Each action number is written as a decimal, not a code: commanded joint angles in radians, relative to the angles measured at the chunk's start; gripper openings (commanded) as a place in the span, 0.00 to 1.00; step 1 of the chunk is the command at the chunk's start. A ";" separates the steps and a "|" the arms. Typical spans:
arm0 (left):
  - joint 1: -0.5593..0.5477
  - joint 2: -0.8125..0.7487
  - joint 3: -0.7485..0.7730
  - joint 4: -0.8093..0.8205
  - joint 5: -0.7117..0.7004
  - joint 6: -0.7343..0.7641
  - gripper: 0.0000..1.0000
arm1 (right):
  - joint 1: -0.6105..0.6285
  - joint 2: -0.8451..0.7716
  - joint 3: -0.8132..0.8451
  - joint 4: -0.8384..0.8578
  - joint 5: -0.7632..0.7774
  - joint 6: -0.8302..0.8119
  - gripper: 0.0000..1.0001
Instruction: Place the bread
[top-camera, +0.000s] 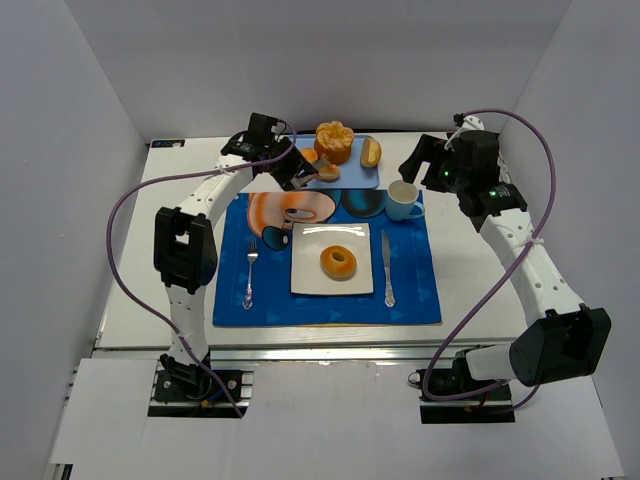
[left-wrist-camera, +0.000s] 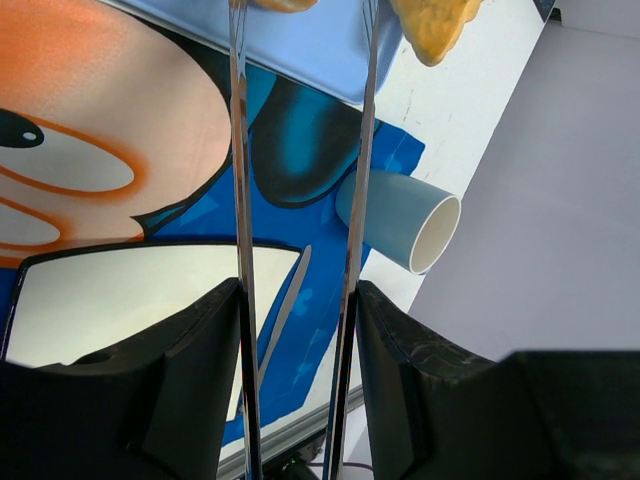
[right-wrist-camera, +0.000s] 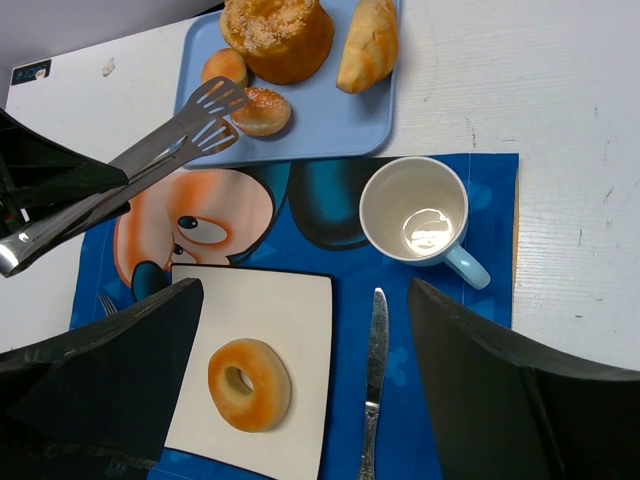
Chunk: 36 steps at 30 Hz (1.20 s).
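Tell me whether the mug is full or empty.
Empty. The right wrist view looks into the mug and shows its bare white bottom.

Tongs (right-wrist-camera: 185, 130) from the left end just beside a small bun (right-wrist-camera: 262, 110) on the blue tray (right-wrist-camera: 330, 125) at top centre.

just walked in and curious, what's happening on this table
The left tool grips a pair of tongs, whose tips sit right beside a small round bun on the blue tray; the bun does not look gripped. A ring-shaped bread already lies on the white plate. The right tool hangs open near the mug, holding nothing.
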 joint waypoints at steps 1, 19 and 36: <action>0.005 -0.070 0.007 -0.016 0.003 -0.001 0.58 | 0.001 -0.030 0.007 0.044 -0.003 -0.003 0.89; 0.005 -0.024 0.019 0.015 0.014 -0.015 0.59 | 0.001 -0.009 0.013 0.046 -0.007 -0.006 0.89; 0.005 0.064 0.068 0.009 0.031 -0.004 0.55 | -0.001 0.013 0.032 0.043 0.000 -0.017 0.89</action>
